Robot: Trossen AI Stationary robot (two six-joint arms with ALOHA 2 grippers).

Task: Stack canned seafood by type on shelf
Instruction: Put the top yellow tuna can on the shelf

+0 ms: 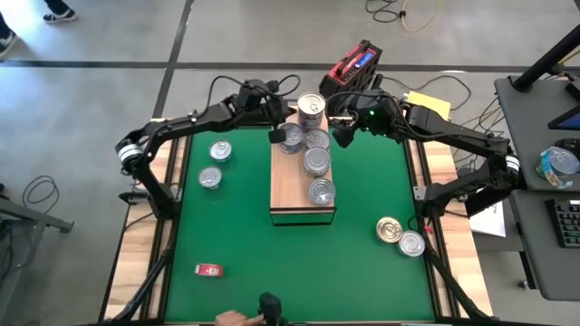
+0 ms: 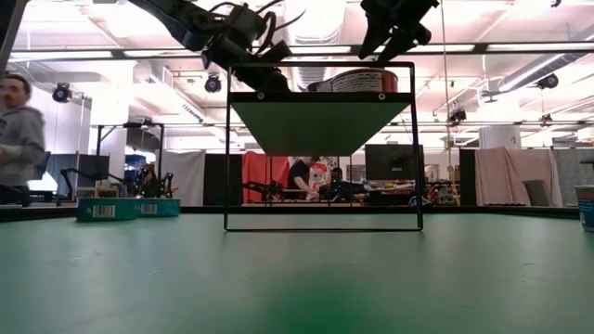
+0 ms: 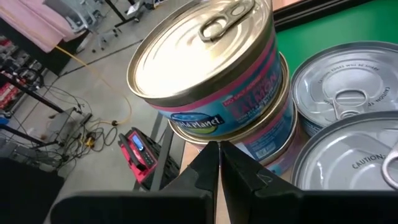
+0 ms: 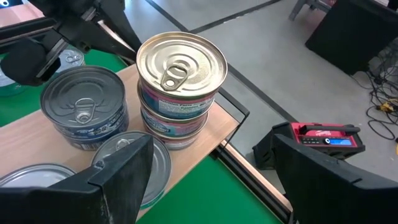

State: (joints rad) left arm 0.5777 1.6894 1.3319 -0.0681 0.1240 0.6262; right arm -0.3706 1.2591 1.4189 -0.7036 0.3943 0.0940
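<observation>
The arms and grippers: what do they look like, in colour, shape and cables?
Both arms are black, built of slim jointed segments, with loose black cables looping near the wrists. The left arm has a white band near its base. The right arm shows a small green light near its wrist. The left gripper and right gripper have flat, angular black fingers.

Beside the left gripper's closed fingers, 2 silver-lidded cans were cut off by the edge.

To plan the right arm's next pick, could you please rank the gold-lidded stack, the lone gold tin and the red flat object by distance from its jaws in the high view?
1. Gold-lidded stack, on the shelf's far end, beside the right gripper.
2. Lone gold tin, on the mat's near right.
3. Red flat object, near left.
</observation>
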